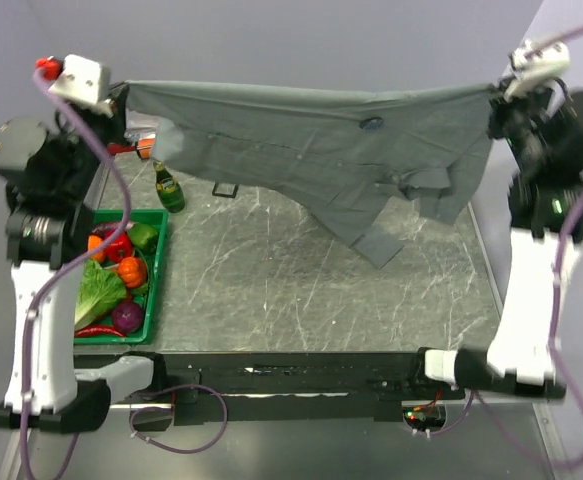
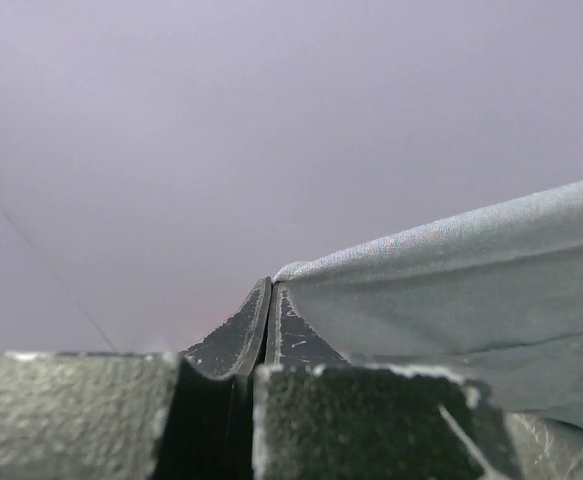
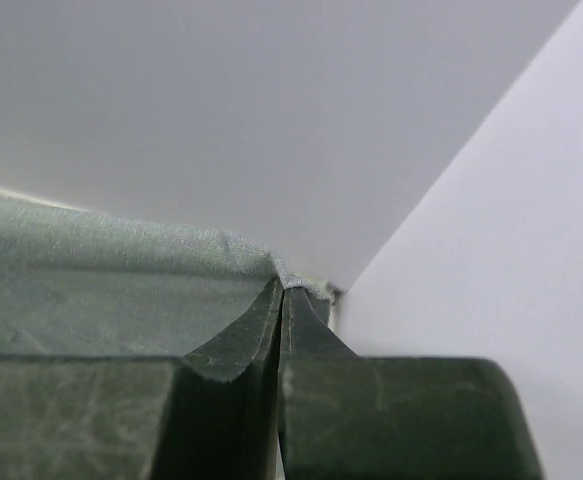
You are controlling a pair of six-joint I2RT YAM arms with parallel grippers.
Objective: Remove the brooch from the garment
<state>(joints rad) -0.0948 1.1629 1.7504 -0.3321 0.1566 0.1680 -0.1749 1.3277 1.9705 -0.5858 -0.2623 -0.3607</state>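
Note:
The grey garment (image 1: 311,150) hangs stretched in the air between my two grippers, above the far half of the table. The brooch (image 1: 371,124), a small dark bluish disc, sits on the cloth near its upper edge, right of the middle. My left gripper (image 1: 121,95) is shut on the garment's left corner; in the left wrist view (image 2: 271,285) the cloth (image 2: 451,290) runs off to the right. My right gripper (image 1: 499,95) is shut on the right corner; in the right wrist view (image 3: 283,285) the cloth (image 3: 101,290) runs off to the left.
A green tray (image 1: 158,275) with plastic vegetables stands at the table's left edge. A green bottle (image 1: 169,187) stands just behind it, under the garment's left end. A small black frame (image 1: 225,189) lies on the marbled table (image 1: 301,290). Grey walls close the back and the right.

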